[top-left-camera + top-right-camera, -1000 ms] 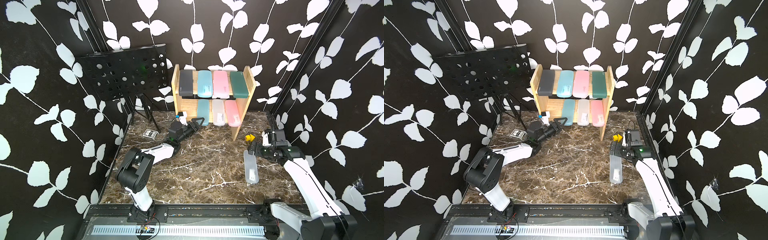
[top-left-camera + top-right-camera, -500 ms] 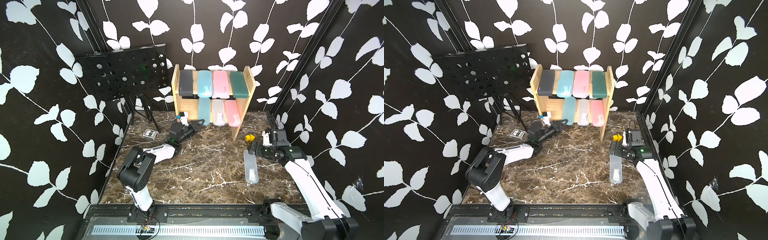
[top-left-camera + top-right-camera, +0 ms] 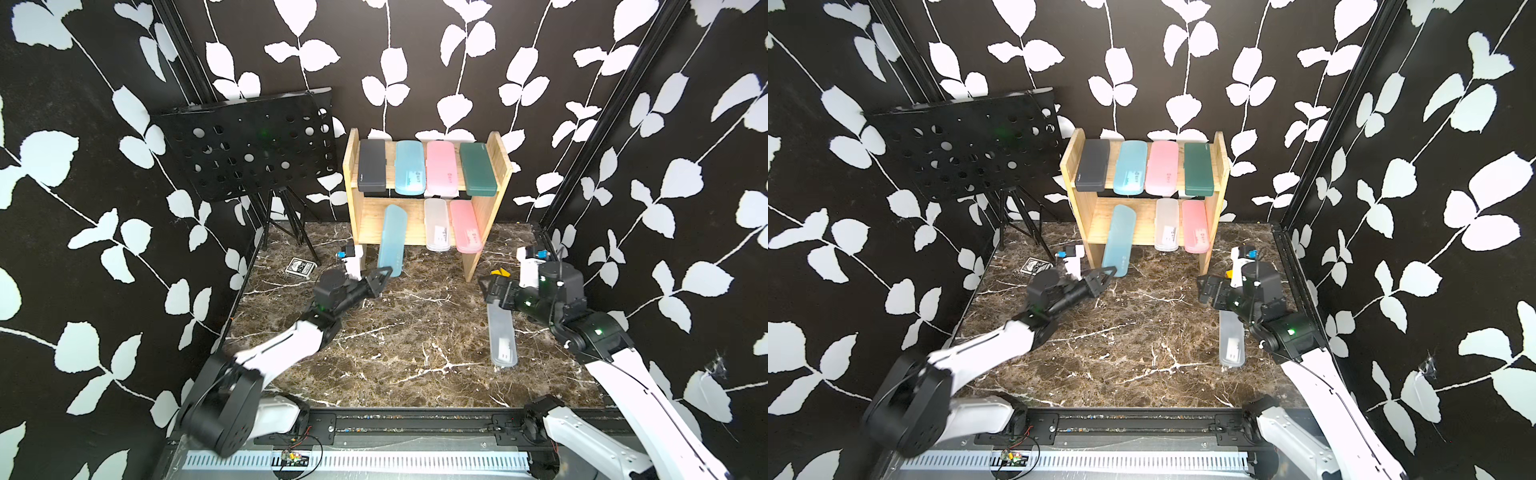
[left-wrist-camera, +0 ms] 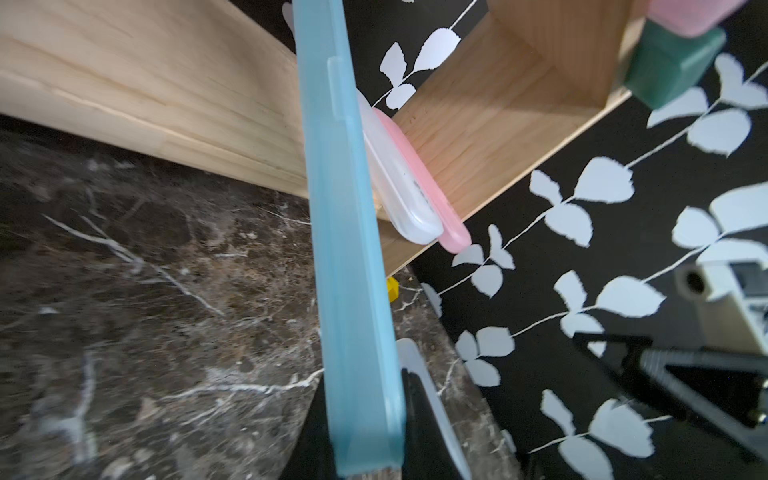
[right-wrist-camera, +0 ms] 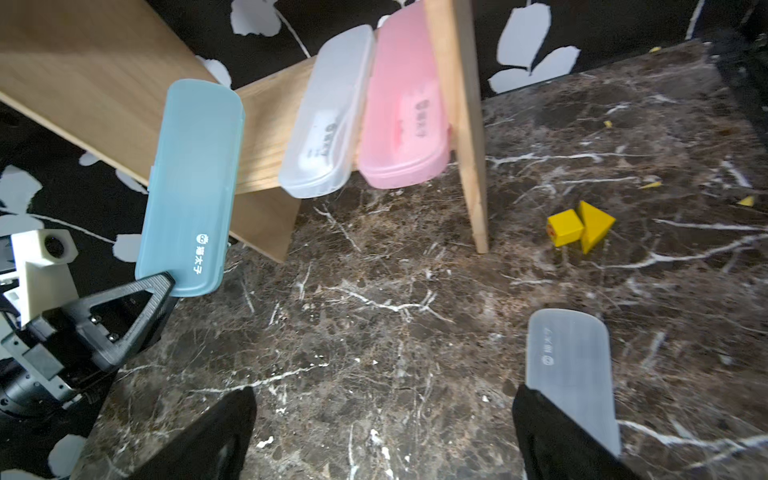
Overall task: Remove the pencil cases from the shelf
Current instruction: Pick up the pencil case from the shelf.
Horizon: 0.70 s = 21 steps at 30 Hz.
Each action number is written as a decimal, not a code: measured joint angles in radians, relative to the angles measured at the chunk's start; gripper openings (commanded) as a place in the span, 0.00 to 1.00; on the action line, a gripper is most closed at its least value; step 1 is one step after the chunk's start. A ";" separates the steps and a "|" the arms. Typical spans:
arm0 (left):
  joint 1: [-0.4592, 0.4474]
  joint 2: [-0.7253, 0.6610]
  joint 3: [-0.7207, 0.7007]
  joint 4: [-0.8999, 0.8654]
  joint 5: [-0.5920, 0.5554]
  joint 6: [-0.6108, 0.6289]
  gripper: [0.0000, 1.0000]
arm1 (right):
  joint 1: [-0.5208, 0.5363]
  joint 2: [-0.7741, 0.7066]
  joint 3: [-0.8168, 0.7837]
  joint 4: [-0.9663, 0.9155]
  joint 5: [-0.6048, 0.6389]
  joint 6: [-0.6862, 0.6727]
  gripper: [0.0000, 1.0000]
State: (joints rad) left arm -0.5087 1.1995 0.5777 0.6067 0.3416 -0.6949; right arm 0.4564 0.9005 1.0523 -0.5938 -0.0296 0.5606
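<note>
The shelf [image 3: 370,224] stands upper centre, the music stand [image 3: 249,153] left of it, a loose case [image 3: 500,336] on the table [image 3: 395,345] lower right.

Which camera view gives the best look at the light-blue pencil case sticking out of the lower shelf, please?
The right wrist view: the light-blue pencil case shows its whole face, with the left gripper shut on its near end. The left wrist view sees only its edge; both top views show it small.
</note>
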 measured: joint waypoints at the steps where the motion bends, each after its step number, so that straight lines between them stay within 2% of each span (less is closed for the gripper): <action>1: -0.001 -0.054 -0.019 -0.034 -0.011 0.047 0.00 | 0.035 0.019 0.000 0.020 0.016 0.011 1.00; 6: -0.004 -0.283 -0.116 -0.141 -0.058 0.213 0.00 | 0.190 0.134 -0.006 0.148 0.072 0.062 0.99; 10: -0.007 -0.415 -0.185 -0.218 -0.082 0.311 0.00 | 0.283 0.213 -0.012 0.298 0.071 0.103 0.99; 16: -0.008 -0.602 -0.289 -0.308 -0.138 0.396 0.00 | 0.350 0.365 0.002 0.502 0.016 0.154 1.00; 21: -0.008 -0.718 -0.300 -0.394 -0.180 0.442 0.00 | 0.404 0.503 0.098 0.583 0.003 0.173 1.00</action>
State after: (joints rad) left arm -0.5167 0.4816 0.2775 0.2127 0.1619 -0.2527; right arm 0.8600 1.4033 1.1500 -0.0113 -0.0261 0.7334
